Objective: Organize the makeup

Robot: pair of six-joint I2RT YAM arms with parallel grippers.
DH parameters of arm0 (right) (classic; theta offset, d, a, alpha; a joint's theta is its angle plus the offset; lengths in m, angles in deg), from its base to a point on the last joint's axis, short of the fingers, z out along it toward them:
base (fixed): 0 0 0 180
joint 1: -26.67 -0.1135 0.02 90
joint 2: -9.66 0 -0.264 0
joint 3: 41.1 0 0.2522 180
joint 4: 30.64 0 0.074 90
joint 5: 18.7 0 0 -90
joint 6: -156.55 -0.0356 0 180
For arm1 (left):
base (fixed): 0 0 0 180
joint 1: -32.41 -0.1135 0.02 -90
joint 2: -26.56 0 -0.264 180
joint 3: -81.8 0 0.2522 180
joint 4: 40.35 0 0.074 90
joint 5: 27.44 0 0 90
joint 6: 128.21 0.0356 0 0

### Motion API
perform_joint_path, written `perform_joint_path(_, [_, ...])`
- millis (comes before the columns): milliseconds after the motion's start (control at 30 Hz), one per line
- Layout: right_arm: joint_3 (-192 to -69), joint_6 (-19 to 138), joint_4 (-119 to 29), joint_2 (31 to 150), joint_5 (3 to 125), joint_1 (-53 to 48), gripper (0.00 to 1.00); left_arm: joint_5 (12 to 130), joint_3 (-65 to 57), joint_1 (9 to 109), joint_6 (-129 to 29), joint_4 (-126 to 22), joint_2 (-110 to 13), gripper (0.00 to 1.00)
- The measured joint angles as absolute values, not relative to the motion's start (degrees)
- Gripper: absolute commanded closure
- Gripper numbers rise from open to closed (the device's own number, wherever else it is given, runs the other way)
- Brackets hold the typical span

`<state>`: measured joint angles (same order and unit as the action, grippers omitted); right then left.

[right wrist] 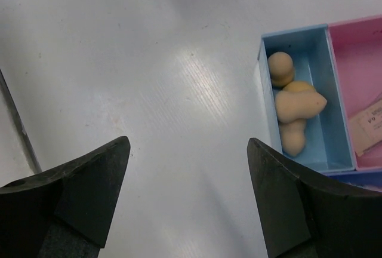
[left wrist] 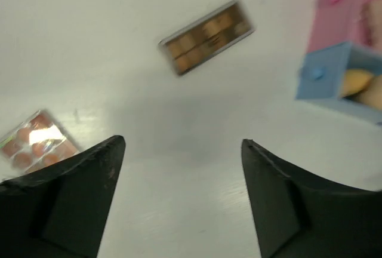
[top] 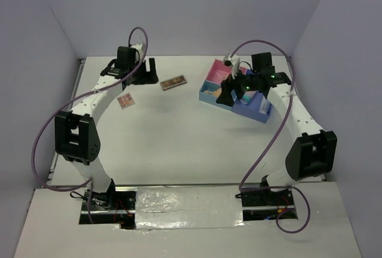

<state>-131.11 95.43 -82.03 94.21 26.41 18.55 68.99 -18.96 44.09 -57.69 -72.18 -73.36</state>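
White table (top: pixel 179 144), top view: the pink-and-blue tray (top: pixel 253 110) sits at 2 o'clock, partly hidden under the right arm.

Right gripper (right wrist: pixel 188 201) hangs beside the tray's blue compartment with its jaws wide apart and nothing between them. Left gripper (left wrist: pixel 182 198) is at 11 o'clock on the table, also spread wide and empty, above bare surface.

Two pieces of makeup lie outside the tray. The brown palette (top: pixel 173 82) lies flat at 12 o'clock, between the two grippers. The square multicolour palette (top: pixel 125 101) lies flat at 10 o'clock beside the left arm; in the left wrist view it shows at 8 o'clock, half cut off by a finger.

Peach sponges (right wrist: pixel 292 108) are piled in the blue compartment. The count is unclear, since they overlap. A flat item sits in the pink compartment, too cropped to name.

Likely risks:
- Both palettes are thin and flush on the table, so a pinch would probably skid over the lid or shove the palette away.
- The brown palette sits between both arms; if both reach for it, they may clash.
- The right gripper is close to the tray wall, so a low sweep could nudge the tray or tip sponges out.
- The left wrist view is blurred, so aiming from it is shaky.
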Motion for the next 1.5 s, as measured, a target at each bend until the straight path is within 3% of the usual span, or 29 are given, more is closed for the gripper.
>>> perform_joint_path(67, [-132.85,96.04,-82.68,96.09,28.05,16.03,0.08,65.82,-16.55,42.8,-55.49,-76.09,-73.23,0.01])
perform_joint_path(400, [-138.34,91.3,-82.97,104.27,38.89,6.61,0.01,58.17,-11.4,28.33,-60.21,-86.76,-74.14,0.01])
perform_joint_path(833, [-138.71,87.19,-82.66,105.67,42.57,6.68,0.01,55.25,-18.13,29.71,-71.4,-89.77,-84.79,0.01])
perform_joint_path(1500, [-137.71,86.91,-82.48,105.56,41.95,6.68,0.0,56.36,-27.57,29.73,-73.17,-91.5,-96.44,0.03])
